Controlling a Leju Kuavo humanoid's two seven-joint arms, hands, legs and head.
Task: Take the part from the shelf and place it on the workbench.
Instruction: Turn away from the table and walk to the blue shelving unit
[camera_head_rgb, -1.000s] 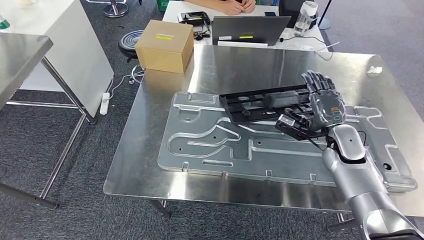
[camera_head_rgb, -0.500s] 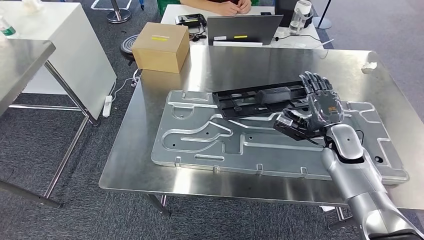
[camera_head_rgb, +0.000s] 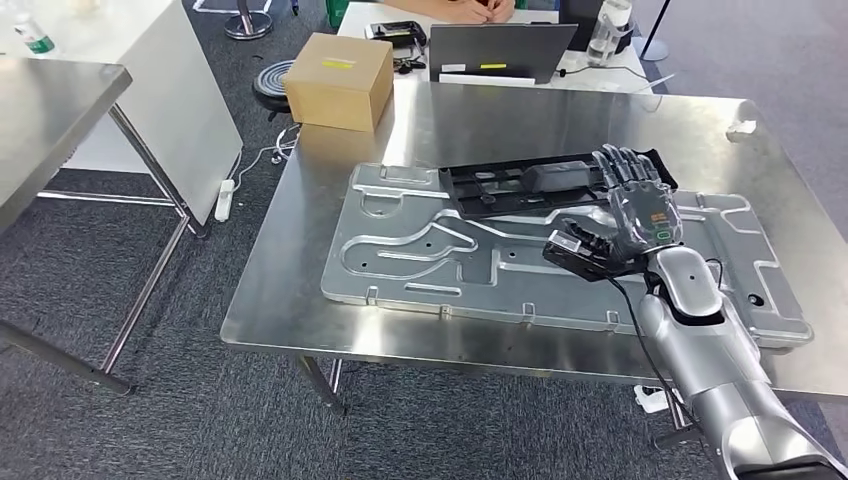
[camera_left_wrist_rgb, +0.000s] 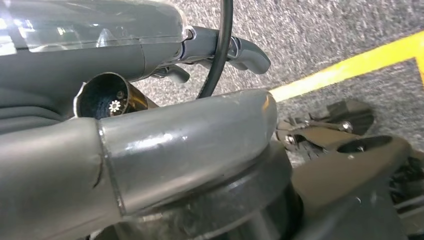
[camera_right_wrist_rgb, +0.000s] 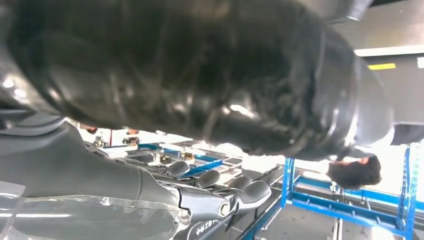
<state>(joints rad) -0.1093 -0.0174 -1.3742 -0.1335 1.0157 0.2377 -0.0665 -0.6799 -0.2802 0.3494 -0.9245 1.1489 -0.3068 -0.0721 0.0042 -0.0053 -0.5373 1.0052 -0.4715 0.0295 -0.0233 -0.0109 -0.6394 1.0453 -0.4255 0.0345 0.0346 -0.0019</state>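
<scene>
1. Since a second ago the whole head view has slid sideways and a little up, so the camera turned; against the table (camera_head_rgb: 480, 130) the black part (camera_head_rgb: 540, 187) and the big grey plate (camera_head_rgb: 450, 262) lie just as they did, and my right hand has stayed at the part's near end.
2. My right hand (camera_head_rgb: 628, 222) is over the plate's right half, at about 3 o'clock from the plate's middle, back of the hand facing the head camera.
3. Its fingers (camera_head_rgb: 622, 165) reach toward 12 o'clock, side by side and slightly apart, their tips over the right end of the black part; the thumb (camera_head_rgb: 580, 248) sticks out toward 9 o'clock. The palm does not press the part, and nothing is held beneath it.
4. The black part, a long flat tray-like piece, lies on the plate's far edge, running from 9 to 3 o'clock, tilted slightly.
5. The plate rests flat on the steel table.
6. A cardboard box (camera_head_rgb: 340, 67) sits on the table's far left corner, at 11 o'clock from the plate.
7. Beyond the table, at 12 o'clock, stands a laptop (camera_head_rgb: 503, 52) on a white desk, with a person's hands (camera_head_rgb: 482, 9) behind it.
8. My left hand (camera_left_wrist_rgb: 220, 45) hangs over grey carpet with a yellow line (camera_left_wrist_rgb: 345, 65); its fingers look open and nearly straight, with nothing in them.
</scene>
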